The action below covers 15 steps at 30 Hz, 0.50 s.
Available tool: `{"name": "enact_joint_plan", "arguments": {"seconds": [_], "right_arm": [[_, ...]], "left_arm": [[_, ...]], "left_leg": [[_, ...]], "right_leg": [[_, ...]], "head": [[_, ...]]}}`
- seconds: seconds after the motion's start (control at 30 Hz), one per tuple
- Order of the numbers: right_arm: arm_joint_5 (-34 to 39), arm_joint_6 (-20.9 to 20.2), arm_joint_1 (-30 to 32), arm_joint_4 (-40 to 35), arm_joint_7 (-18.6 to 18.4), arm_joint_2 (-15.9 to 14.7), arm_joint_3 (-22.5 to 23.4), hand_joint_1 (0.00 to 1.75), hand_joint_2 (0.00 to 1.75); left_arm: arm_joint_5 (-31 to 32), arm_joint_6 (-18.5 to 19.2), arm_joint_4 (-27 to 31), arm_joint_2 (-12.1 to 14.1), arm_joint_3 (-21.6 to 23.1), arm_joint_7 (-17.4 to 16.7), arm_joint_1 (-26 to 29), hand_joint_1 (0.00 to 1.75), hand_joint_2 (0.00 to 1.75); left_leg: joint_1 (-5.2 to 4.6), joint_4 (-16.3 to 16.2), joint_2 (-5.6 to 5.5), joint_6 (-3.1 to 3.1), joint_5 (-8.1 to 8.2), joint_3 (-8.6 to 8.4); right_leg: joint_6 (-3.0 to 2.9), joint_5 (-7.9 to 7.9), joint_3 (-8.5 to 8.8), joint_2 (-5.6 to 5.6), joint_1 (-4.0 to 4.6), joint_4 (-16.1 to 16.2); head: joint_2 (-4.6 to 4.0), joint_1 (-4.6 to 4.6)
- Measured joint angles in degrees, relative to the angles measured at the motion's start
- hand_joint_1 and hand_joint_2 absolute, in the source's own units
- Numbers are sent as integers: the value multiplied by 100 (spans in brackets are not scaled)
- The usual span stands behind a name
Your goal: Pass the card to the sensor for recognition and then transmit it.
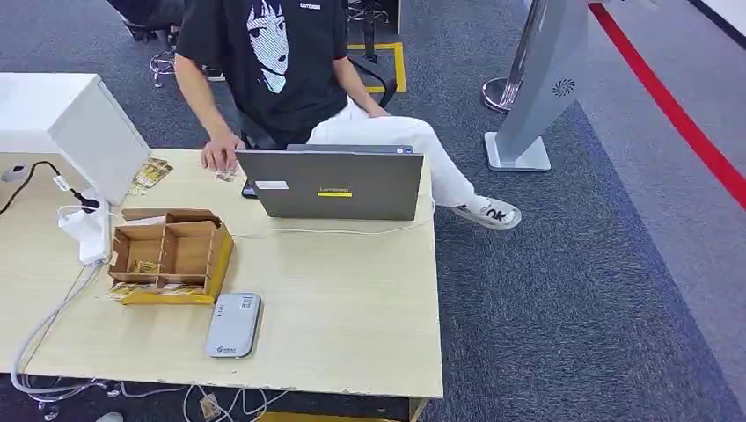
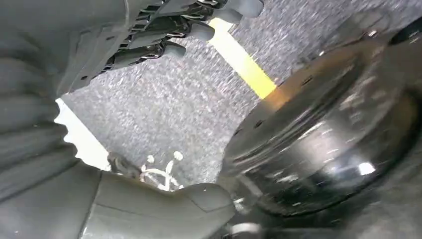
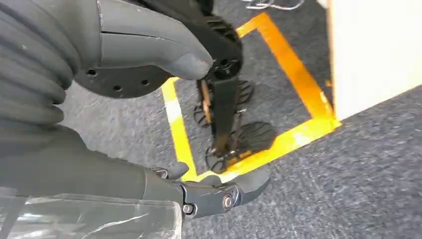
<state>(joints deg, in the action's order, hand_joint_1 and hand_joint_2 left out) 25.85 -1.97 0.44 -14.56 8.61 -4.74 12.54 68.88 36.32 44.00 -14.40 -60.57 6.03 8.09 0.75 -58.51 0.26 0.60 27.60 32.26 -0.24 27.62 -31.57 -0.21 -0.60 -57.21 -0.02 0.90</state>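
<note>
Both robot hands hang over grey carpet marked with yellow tape, the left robot hand (image 2: 164,30) and right robot hand (image 3: 164,124) each released, fingers apart and holding nothing. On the counter (image 1: 352,325), a grey sensor (image 1: 233,324) lies nearest at 5 o'clock of the brown card box (image 1: 171,255). Farther off, cards (image 1: 151,172) lie at 11 o'clock, beside a person's hand (image 1: 220,156) and a laptop (image 1: 332,184).

The left hand (image 2: 149,30) has a grey ribbed cover, a thick grey thumb and darker fingers (image 2: 199,31) with rounded grey tips. The right hand (image 3: 124,149) has the same ribbed grey cover, a smooth grey thumb, and a dark finger (image 3: 234,191) bearing a small round screw.
</note>
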Motion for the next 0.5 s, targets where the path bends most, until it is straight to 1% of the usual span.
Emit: {"name": "enact_joint_plan", "arguments": {"seconds": [0.07,0.1,0.17,0.5], "right_arm": [[81,20,-41,50,4,-33,48,0,175],[114,48,-54,66,2,-37,57,0,175],[169,96,-76,90,-7,-46,75,0,175],[265,197,-134,173,-83,-74,158,0,175]], "left_arm": [[202,129,167,4,-294,61,-7,0,175],[184,134,212,11,-435,88,-25,0,175],[-61,77,229,59,-601,147,-59,0,175],[-2031,-104,223,297,-1086,483,-259,0,175]], "left_leg": [[0,0,2,0,0,-1],[0,0,1,-2,-1,0],[1,0,1,-3,-2,0],[2,0,1,-3,-3,2]], "right_leg": [[0,0,-4,0,0,0],[0,0,-4,-3,0,0],[0,0,-4,-3,0,0],[0,0,-4,-2,3,0]], "head": [[2,-4],[2,-7],[0,-7],[2,-7]]}}
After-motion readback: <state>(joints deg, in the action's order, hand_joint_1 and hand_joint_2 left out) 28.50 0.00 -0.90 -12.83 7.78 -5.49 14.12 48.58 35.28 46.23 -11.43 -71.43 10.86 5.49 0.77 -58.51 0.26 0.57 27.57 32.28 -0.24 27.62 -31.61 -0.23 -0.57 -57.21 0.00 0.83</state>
